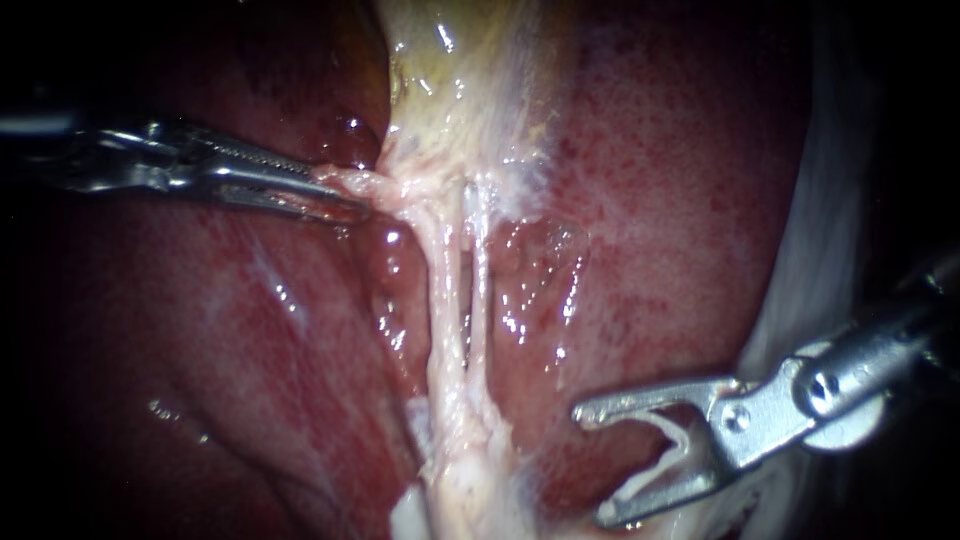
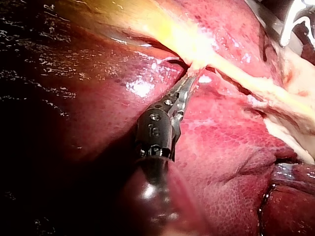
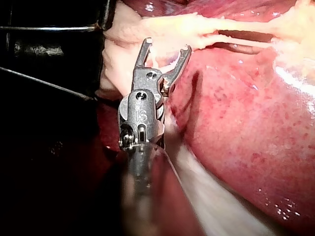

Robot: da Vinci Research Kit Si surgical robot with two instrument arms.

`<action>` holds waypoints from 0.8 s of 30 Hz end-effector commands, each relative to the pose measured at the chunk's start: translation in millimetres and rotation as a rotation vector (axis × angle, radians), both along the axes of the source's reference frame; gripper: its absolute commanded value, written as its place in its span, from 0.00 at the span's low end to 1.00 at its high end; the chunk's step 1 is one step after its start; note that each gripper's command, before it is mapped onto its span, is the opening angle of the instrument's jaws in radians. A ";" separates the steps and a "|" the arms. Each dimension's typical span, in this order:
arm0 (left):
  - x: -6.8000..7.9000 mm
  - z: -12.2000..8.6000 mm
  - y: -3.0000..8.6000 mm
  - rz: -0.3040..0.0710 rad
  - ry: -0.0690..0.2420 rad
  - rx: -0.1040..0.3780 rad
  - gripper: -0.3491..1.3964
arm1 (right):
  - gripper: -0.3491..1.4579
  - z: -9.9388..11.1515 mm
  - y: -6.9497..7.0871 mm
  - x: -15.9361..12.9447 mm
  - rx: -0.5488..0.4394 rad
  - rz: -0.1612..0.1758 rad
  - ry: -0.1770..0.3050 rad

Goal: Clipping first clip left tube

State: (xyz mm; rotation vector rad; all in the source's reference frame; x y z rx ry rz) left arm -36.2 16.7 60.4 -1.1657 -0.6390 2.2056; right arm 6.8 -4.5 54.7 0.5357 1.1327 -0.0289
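Observation:
Two pale tubes run side by side from the yellowish gallbladder point(image 1: 460, 70) down over the liver point(image 1: 650, 200): the left tube point(image 1: 445, 300) and the right tube point(image 1: 481, 285). My left instrument point(image 1: 345, 198) is shut on pale tissue at the gallbladder's base, left of the tubes; its wrist view shows the same grip point(image 2: 187, 81). My right instrument point(image 1: 592, 465) stands open, right of the tubes and lower down, apart from them. A white clip point(image 1: 668, 452) sits in its jaws. In the right wrist view its open jaws point(image 3: 165, 49) point at the pale tissue, the tubes point(image 3: 236, 39) beside them.
A white cloth point(image 1: 815, 200) lies along the liver's right edge, behind my right instrument's shaft. Pale fatty tissue point(image 1: 465, 480) gathers where the tubes meet low in the endoscope view. Dark red liver point(image 1: 200, 350) fills the left side.

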 end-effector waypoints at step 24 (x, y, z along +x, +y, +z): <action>6.8 -8.1 4.8 -0.056 0.014 -0.007 0.00 | 0.47 -0.1 0.2 1.2 0.002 0.003 -0.002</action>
